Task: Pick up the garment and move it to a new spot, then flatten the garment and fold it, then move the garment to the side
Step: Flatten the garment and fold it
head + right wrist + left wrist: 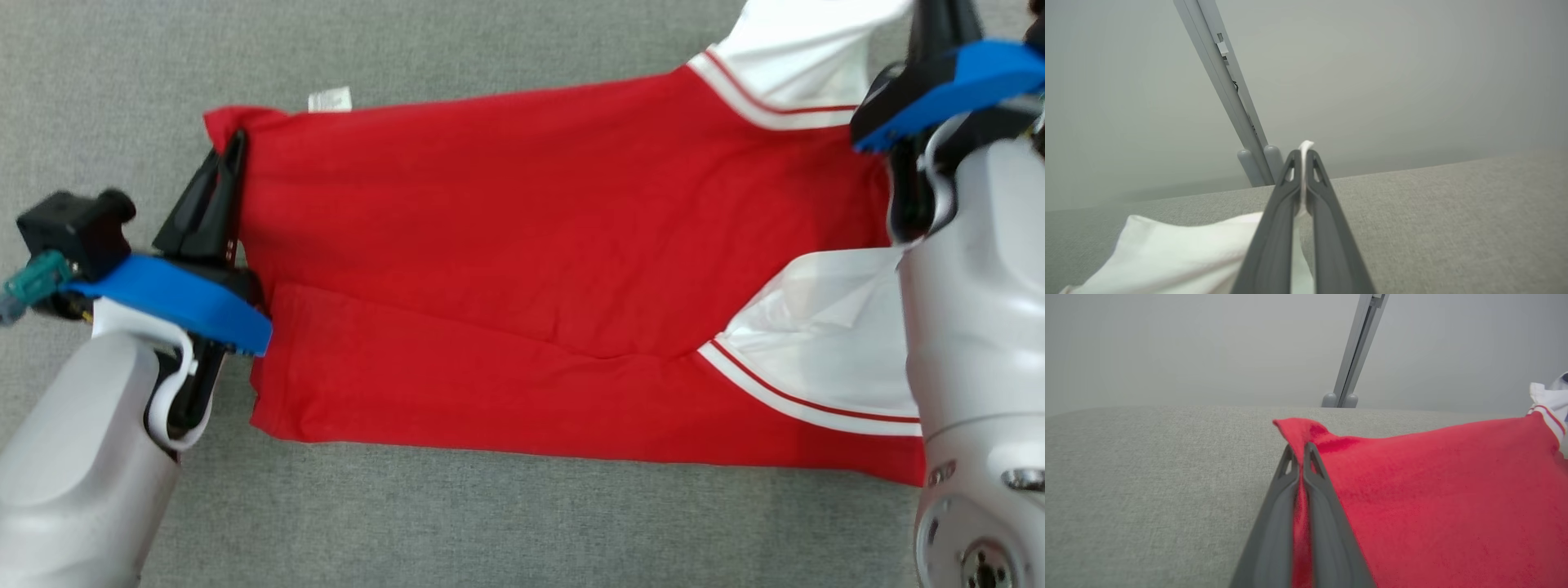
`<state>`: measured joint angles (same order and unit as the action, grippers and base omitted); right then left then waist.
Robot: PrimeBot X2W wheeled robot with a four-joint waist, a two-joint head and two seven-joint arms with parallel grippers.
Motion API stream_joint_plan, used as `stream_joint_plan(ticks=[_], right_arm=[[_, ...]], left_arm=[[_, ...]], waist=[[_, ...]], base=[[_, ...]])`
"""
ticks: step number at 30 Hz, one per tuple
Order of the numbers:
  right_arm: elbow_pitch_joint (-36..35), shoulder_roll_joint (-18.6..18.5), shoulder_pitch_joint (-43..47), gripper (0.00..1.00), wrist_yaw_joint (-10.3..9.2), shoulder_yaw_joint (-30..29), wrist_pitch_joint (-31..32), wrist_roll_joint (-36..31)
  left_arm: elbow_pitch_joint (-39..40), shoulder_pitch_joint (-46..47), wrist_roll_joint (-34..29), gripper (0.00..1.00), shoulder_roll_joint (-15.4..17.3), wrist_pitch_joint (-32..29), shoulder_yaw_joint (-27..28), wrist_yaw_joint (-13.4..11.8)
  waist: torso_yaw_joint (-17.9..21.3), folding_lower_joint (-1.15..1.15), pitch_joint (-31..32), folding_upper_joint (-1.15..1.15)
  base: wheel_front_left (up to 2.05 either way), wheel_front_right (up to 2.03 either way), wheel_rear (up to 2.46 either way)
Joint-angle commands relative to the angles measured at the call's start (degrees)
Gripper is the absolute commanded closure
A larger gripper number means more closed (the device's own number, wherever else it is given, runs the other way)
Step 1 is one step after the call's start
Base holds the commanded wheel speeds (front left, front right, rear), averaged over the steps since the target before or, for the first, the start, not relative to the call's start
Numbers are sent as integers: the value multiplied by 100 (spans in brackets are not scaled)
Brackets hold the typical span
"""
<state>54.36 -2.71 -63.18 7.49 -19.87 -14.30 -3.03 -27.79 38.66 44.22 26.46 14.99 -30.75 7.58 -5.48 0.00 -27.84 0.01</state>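
1. Red knit body with white sleeves: the garment (522, 245) lies spread across the middle of the head view, hem toward the left of the frame and sleeves toward the right, on a grey fabric surface (490, 523)
2. It looks thin, soft and light. I judge it will sag and crease between any two held points, with no stiffness of its own, so it wants two grips well apart and gentle tension
3. A crease runs along the lower part of the red body, and the lower sleeve (824, 343) lies doubled over the red. Layers may slide over one another when lifted
4. Best places to hold, in my judgement, are corners and seamed edges: the hem corner at the upper left and the sleeve at the upper right
5. The left gripper (235, 151) is pinched tight on that hem corner. In the left wrist view, red cloth shows squeezed between its fingers (1276, 522)
6. The right gripper (1302, 157) is clamped on white sleeve cloth, with a sliver of white poking past its tips
7. A small white label (331, 100) sticks out at the garment's top edge, near the left grip
8. Beyond the surface a pale grey post (1355, 355) rises against a plain wall
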Motion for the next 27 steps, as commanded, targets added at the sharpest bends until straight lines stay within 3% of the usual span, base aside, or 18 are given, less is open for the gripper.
stream_joint_plan(ticks=[1, 4, 12, 17, 20, 26, 27], right_arm=[[39, -34, 218, 100, 0, 136, -58, 176], [-100, -35, 651, 100, 0, 559, -92, 839], [-1469, -30, 2555, 100, 0, 1607, -96, 2697], [-2011, -30, 3649, 100, 0, 2001, -96, 3471], [-2132, -35, 4051, 100, 0, 2144, -96, 3724], [-2098, -36, 4432, 100, 0, 2120, -97, 3553], [-2077, -39, 4445, 100, 0, 2052, -97, 3445]], left_arm=[[5, -147, -73, 100, -11, 23, 90, -17], [-37, -468, -190, 100, -37, 23, 226, -17], [-378, -1106, -339, 100, -74, 23, 459, -17], [-670, -1394, -378, 100, -93, 23, 583, -17], [-819, -1531, -442, 100, -109, 23, 685, -17], [-873, -1920, -745, 100, -271, 23, 952, -17], [-862, -1982, -812, 86, -306, 24, 1018, -17]], waist=[[150, 0, 182, -1], [286, 0, 385, -1], [610, 0, 843, -1], [734, 0, 1041, -1], [777, 0, 1134, -1], [737, 0, 1305, -1], [716, 0, 1338, -1]], base=[[0, 0, 0], [0, 0, 0], [0, 0, 0], [0, 0, 0], [0, 0, 0], [0, 0, 0], [0, 0, 0]])
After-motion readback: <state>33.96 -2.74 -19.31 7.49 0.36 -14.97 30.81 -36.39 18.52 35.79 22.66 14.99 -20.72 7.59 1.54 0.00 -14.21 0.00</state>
